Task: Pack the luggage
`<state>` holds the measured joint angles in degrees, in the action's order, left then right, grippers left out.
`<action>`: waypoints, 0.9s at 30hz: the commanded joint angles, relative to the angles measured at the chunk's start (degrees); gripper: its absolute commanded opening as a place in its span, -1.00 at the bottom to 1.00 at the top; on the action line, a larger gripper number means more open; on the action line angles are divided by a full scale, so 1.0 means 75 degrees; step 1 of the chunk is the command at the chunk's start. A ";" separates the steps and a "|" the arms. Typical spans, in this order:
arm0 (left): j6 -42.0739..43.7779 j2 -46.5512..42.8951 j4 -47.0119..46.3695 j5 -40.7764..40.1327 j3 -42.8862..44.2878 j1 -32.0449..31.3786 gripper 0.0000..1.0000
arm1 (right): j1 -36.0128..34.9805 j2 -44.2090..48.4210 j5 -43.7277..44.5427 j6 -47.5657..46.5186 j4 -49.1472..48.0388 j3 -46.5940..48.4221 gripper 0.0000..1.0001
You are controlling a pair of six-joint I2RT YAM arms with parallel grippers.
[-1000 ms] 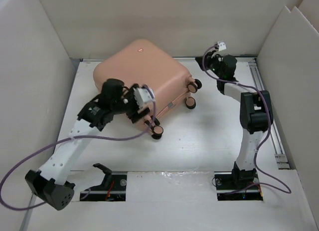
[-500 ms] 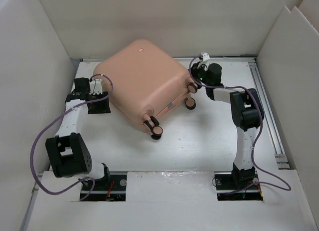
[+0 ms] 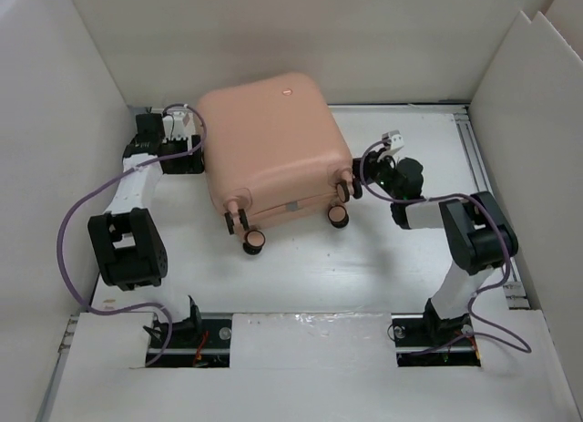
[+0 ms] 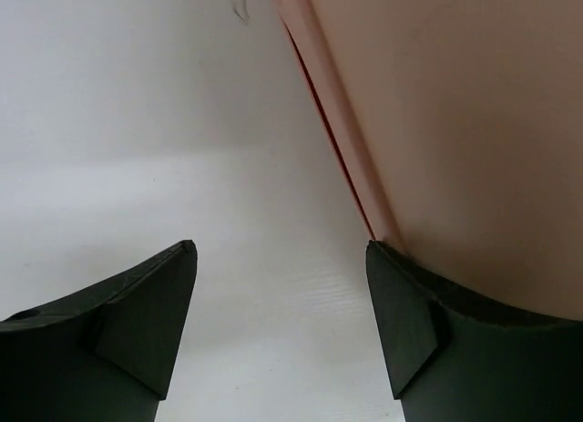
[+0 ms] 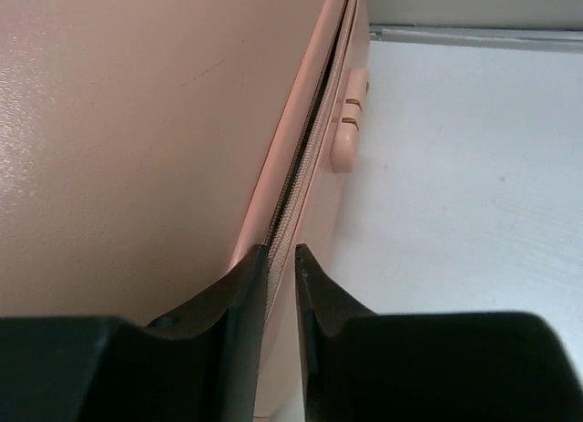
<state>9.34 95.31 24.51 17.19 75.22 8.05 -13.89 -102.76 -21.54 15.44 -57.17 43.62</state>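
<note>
The luggage (image 3: 269,144) is a salmon-pink hard-shell suitcase lying flat and closed at the back middle, with its caster wheels (image 3: 253,240) toward the near side. My left gripper (image 3: 195,158) is at its left side. In the left wrist view this gripper (image 4: 281,249) is open and empty, with its right finger (image 4: 410,322) against the luggage wall (image 4: 455,121). My right gripper (image 3: 359,182) is at the luggage's near right corner. In the right wrist view it (image 5: 281,251) is almost fully shut over the zipper seam (image 5: 305,158), with nothing visibly held.
White walls enclose the table (image 3: 401,258) on the left, back and right. A metal rail (image 3: 492,212) runs along the right edge. A pink side handle (image 5: 348,121) sits on the luggage wall beyond my right fingers. Purple cables trail from both arms.
The luggage has turned so that its wheels face the near side, and has shifted right. My left gripper moved back along its left side. My right gripper moved nearer, to the right corner.
</note>
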 commanded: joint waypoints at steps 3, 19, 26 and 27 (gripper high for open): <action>0.0556 -0.1593 0.0409 0.0730 0.0517 -0.0255 0.55 | -0.0128 0.1228 -0.0340 0.0450 0.0120 -0.1183 -0.17; 0.2835 -0.4246 0.3577 0.1541 -0.1063 -0.1811 1.00 | -0.1369 0.3892 0.1769 -0.0325 0.2818 -0.2158 0.15; 0.1754 -0.4761 0.3154 0.1270 -0.0912 -0.2362 1.00 | -0.2155 0.4326 0.2766 0.0003 0.3051 -0.2721 0.35; 0.1557 -0.4878 0.3072 0.1073 -0.0912 -0.2456 1.00 | -0.2225 0.4419 0.2883 0.0154 0.3052 -0.2814 0.37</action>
<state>26.50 61.98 49.98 24.56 66.87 -8.36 -28.45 -71.53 -3.03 13.93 -34.06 23.46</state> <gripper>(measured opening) 0.997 0.681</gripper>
